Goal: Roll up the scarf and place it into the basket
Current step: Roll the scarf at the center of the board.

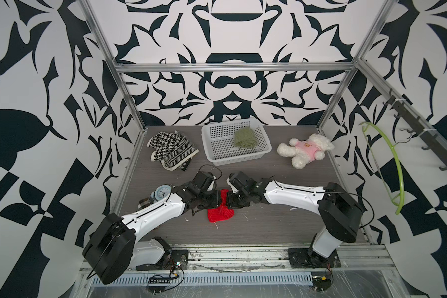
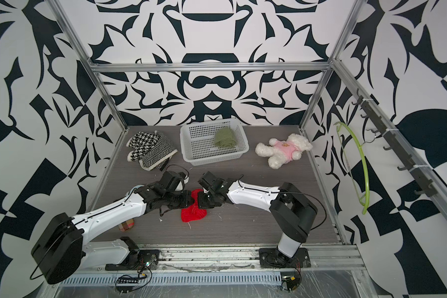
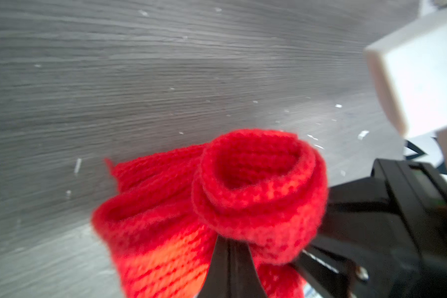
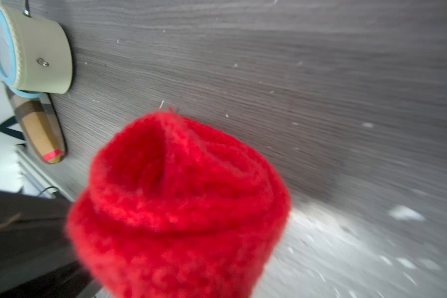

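The scarf (image 3: 258, 196), red knit, fills both wrist views as a loose roll with an open coil at each end (image 4: 181, 206). The left gripper (image 3: 230, 242) is clenched on it, its two black fingers (image 3: 217, 260) pressed together under one end of the roll. The right gripper (image 1: 229, 202) is closed too and meets the other end. Its fingers are hidden behind the knit in its own wrist view. In both top views the two grippers face each other with the roll pinched between them, and the unrolled tail (image 1: 221, 211) lies flat on the table (image 1: 269, 227).

The scarf sits well in front of the basket (image 1: 236, 160), toward the arm bases. A green roll (image 1: 244, 138) lies inside the basket, in its right half. Black-and-white cloths (image 1: 172, 151) are piled just left of the basket. A bear (image 1: 306, 149) in a pink shirt lies to the right of the basket. A clock (image 1: 163, 192) stands front-left of the basket, beside the left arm. A green hanger (image 1: 395, 160) hangs on the wall far right of the basket.
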You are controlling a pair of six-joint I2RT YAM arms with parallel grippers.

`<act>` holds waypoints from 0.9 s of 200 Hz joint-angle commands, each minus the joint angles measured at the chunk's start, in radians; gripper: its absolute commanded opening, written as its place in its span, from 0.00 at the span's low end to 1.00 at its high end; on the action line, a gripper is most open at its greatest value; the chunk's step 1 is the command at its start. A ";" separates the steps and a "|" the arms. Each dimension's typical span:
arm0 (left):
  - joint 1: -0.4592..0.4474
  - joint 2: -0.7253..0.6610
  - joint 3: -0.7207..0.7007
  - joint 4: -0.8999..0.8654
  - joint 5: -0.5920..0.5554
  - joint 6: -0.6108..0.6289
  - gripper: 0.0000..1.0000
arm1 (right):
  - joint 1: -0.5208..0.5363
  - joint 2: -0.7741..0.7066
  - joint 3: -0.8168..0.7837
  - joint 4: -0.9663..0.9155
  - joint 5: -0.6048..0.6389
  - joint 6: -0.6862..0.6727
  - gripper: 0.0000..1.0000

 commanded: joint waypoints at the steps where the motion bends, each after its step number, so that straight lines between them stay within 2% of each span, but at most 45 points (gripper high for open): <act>1: 0.014 -0.050 0.015 0.042 0.044 -0.015 0.00 | -0.006 -0.007 0.008 -0.368 0.159 -0.051 0.00; 21: 0.010 -0.043 -0.010 0.143 0.118 -0.058 0.00 | -0.005 0.006 0.039 -0.410 0.172 -0.059 0.00; 43: 0.000 -0.045 -0.025 0.178 0.107 -0.086 0.14 | -0.008 0.021 0.037 -0.417 0.174 -0.055 0.00; 57: 0.000 -0.057 -0.019 0.139 0.051 -0.087 0.22 | -0.008 0.033 0.030 -0.421 0.175 -0.050 0.00; 71: 0.000 -0.060 0.014 0.009 -0.078 -0.079 0.23 | -0.010 0.033 0.014 -0.415 0.175 -0.045 0.00; 81: 0.001 -0.050 0.038 -0.048 -0.110 -0.048 0.34 | -0.010 0.029 0.001 -0.406 0.171 -0.042 0.00; 102: 0.000 -0.027 0.024 0.032 -0.016 -0.045 0.44 | -0.018 0.020 -0.012 -0.387 0.165 -0.037 0.00; 121: -0.031 0.014 0.008 0.150 0.077 -0.091 0.46 | -0.026 0.009 -0.017 -0.369 0.162 -0.029 0.00; 152: -0.133 0.117 0.046 0.205 0.078 -0.127 0.46 | -0.045 -0.031 -0.029 -0.323 0.145 -0.011 0.00; 180: -0.177 0.190 0.046 0.270 0.088 -0.181 0.45 | -0.053 -0.062 -0.044 -0.283 0.133 0.007 0.00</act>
